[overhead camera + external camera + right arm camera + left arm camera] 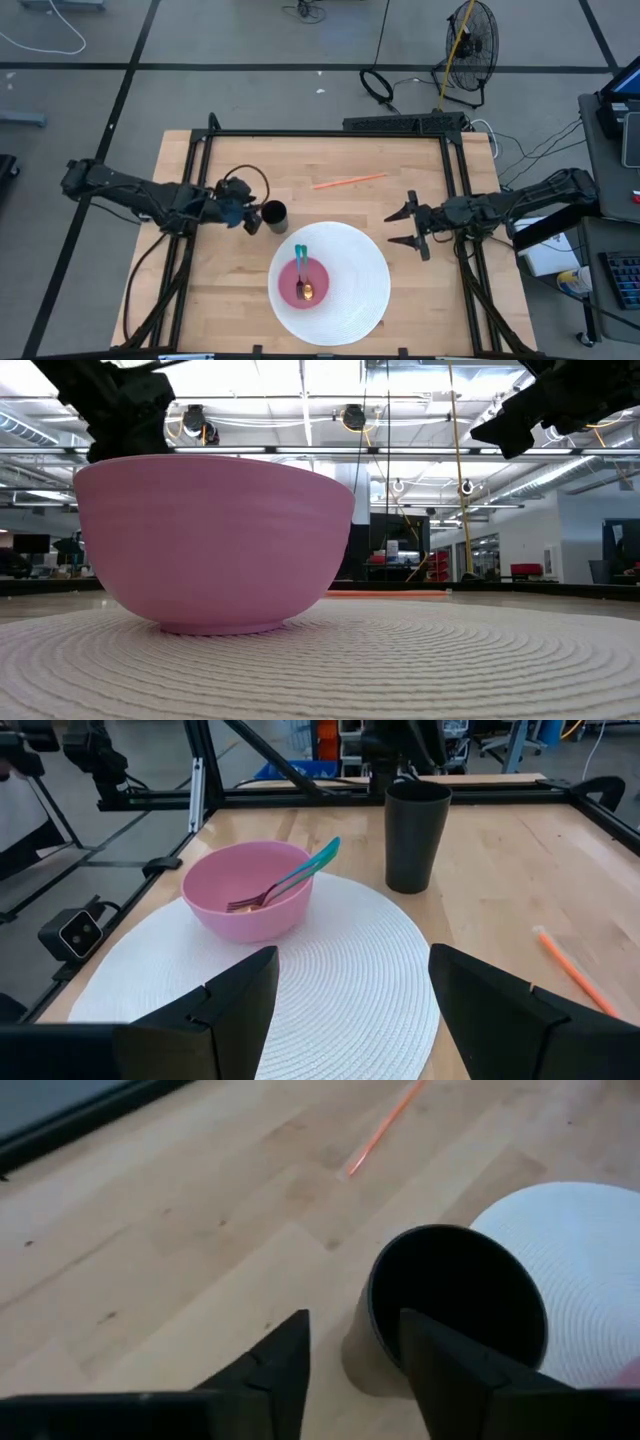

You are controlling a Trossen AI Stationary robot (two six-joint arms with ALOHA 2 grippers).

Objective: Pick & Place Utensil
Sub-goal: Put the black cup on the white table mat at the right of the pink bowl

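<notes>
Fork [285, 885] is seen resting in pink bowl [303, 284] at lower centre, apparently delivered; left pincer [355, 1370] and right pincer [350, 1010] are held open and empty, flanking white mat [355, 300].

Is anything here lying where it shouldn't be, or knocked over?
Nothing is knocked over. Only the orange straw looks stray, lying alone on the bare table, away from the mat. The fork leans in the pink bowl, and the dark cup stands upright.

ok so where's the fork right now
The fork lies in the pink bowl, teal handle leaning over the rim toward the black cup. In the high view the bowl sits left of centre on the white placemat.
</notes>
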